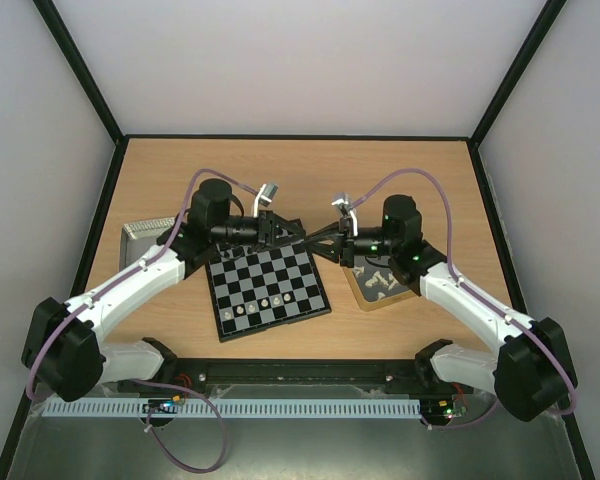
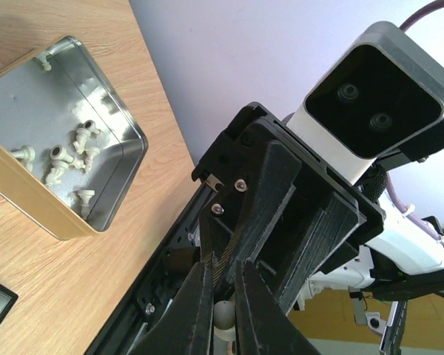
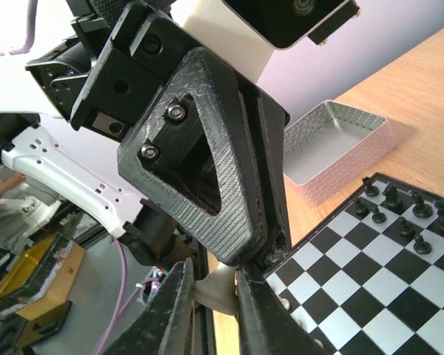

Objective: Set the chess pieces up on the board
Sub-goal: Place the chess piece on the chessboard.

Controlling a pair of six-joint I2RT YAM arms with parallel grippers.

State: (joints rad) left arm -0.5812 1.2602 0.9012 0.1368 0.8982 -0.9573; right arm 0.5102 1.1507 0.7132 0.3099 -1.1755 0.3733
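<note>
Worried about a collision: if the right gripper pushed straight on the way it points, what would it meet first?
The left arm's black gripper, tip to tip with the right gripper; a small cream chess piece sits between them. Almost no gap, though depth is hard to judge.

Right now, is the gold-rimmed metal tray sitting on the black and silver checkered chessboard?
No, the gold-rimmed metal tray rests on the wooden table beside the chessboard.

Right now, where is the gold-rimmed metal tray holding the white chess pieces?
In the top view, the gold-rimmed metal tray sits on the right side of the table, just right of the black-and-silver checkered chessboard, partly under the right arm.
</note>
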